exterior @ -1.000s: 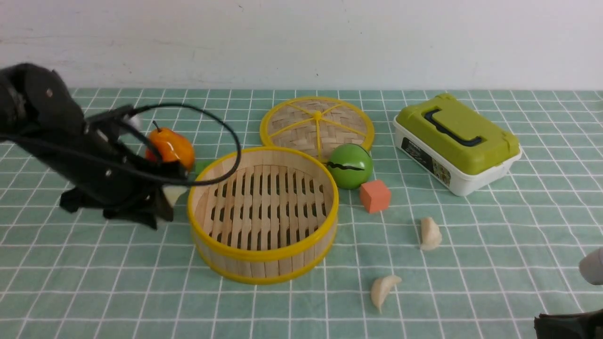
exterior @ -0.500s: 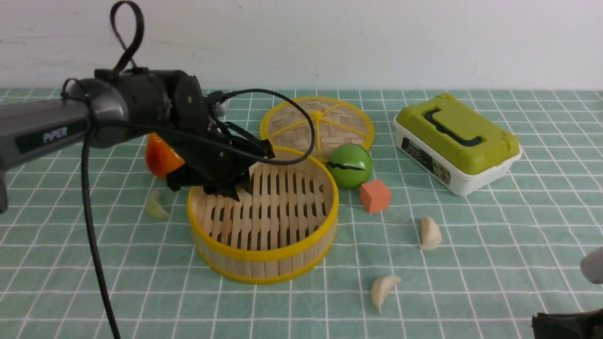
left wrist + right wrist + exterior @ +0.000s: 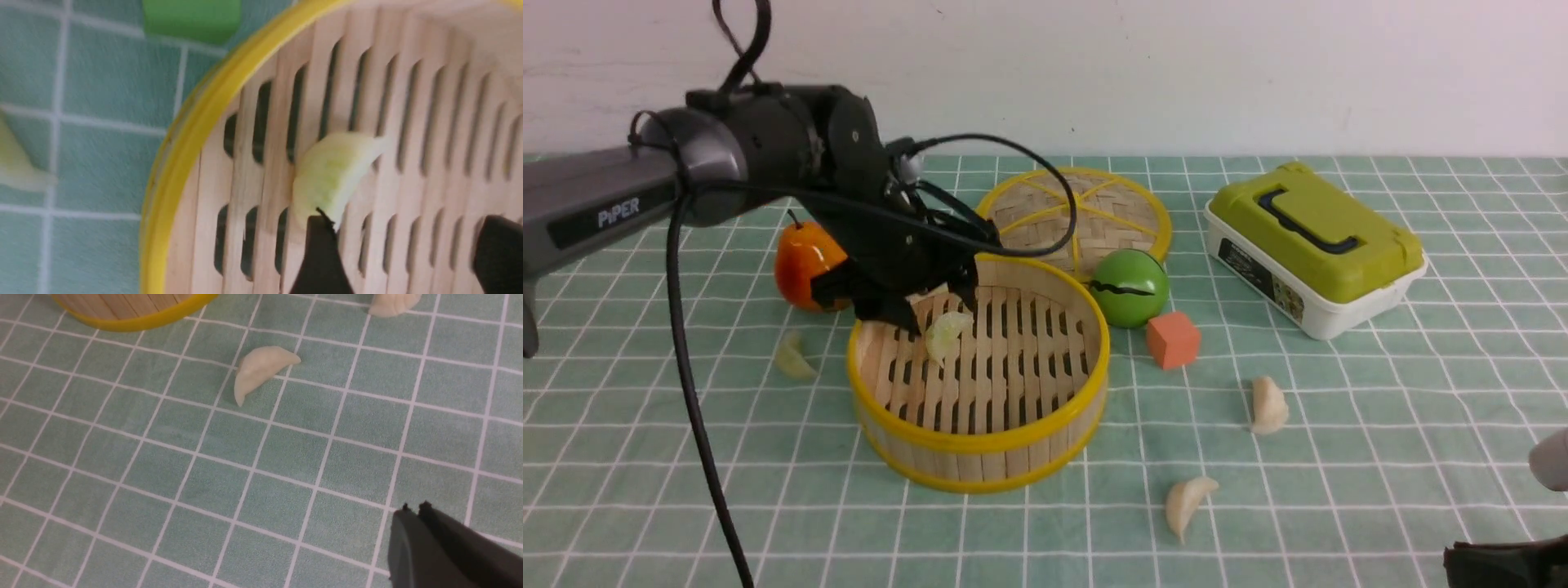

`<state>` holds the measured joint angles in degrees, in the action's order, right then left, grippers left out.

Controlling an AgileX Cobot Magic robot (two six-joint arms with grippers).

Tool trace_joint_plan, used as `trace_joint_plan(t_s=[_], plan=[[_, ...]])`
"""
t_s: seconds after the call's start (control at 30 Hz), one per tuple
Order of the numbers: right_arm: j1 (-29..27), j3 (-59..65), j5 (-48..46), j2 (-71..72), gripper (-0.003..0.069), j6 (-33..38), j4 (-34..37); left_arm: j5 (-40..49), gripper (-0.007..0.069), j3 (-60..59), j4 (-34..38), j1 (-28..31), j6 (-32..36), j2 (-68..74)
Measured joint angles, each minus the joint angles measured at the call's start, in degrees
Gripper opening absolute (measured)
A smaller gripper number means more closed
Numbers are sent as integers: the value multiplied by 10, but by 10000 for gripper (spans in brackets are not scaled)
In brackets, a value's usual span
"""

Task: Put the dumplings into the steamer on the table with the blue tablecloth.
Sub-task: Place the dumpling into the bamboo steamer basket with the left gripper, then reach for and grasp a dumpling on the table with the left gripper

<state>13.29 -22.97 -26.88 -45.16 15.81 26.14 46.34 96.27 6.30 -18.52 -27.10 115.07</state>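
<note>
The table wore the blue tablecloth (image 3: 1339,490), pale teal with a white grid, and everything here is placed from the steamer (image 3: 980,445), which stood open near the middle. The left arm (image 3: 621,204) reached in from the steamer's left and ended above its rear left part. The left gripper (image 3: 404,218) hung over the slatted floor with its claw released, fingers well apart and nothing between them. A white box with a green lid (image 3: 1311,245) sat well to the steamer's right and a little behind it. The flat woven lid (image 3: 1074,212) lay just behind the steamer. An orange fruit (image 3: 805,261) stood near its rear left, a green ball (image 3: 1129,287) just beside its rear right, and an orange cube (image 3: 1173,340) near its right side.

Of the dumplings, one yellowish-green dumpling (image 3: 947,331) was inside the steamer, at the tip of one finger; whether it lay flat on the slats I cannot tell. A second dumpling (image 3: 792,358) lay on the cloth near the steamer's left. A third dumpling (image 3: 1268,404) lay to its right, and a fourth dumpling (image 3: 1188,502) to its front right. The right gripper (image 3: 414,506) hovered over bare cloth far to the steamer's front right, claw clenched on nothing.
</note>
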Motion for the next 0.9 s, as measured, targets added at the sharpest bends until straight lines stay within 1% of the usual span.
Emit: trace_joint_plan(t_s=[0.1, 0.2, 0.3, 0.4, 0.53, 0.63, 0.77, 0.83, 0.87, 0.9], plan=[[0, 0, 0, 0, 27, 0, 0, 30, 486, 19, -76, 0, -10, -21], [0, 0, 0, 0, 31, 0, 1, 59, 486, 20, -153, 9, -62, -29], [0, 0, 0, 0, 34, 0, 2, 75, 486, 20, -185, 31, -100, -20], [0, 0, 0, 0, 38, 0, 2, 81, 486, 20, -183, 58, -112, -2], [0, 0, 0, 0, 41, 0, 2, 81, 486, 20, -138, 93, -115, 33], [0, 0, 0, 0, 41, 0, 1, 72, 486, 20, -123, 105, -110, 57], [0, 0, 0, 0, 41, 0, 0, 43, 480, 20, -124, 107, -109, 92], [0, 0, 0, 0, 42, 0, 0, 34, 459, 20, -124, 107, -112, 107], [0, 0, 0, 0, 42, 0, 0, 36, 437, 22, -127, 107, -114, 113], [0, 0, 0, 0, 42, 0, 0, 39, 398, 24, -129, 107, -116, 115]])
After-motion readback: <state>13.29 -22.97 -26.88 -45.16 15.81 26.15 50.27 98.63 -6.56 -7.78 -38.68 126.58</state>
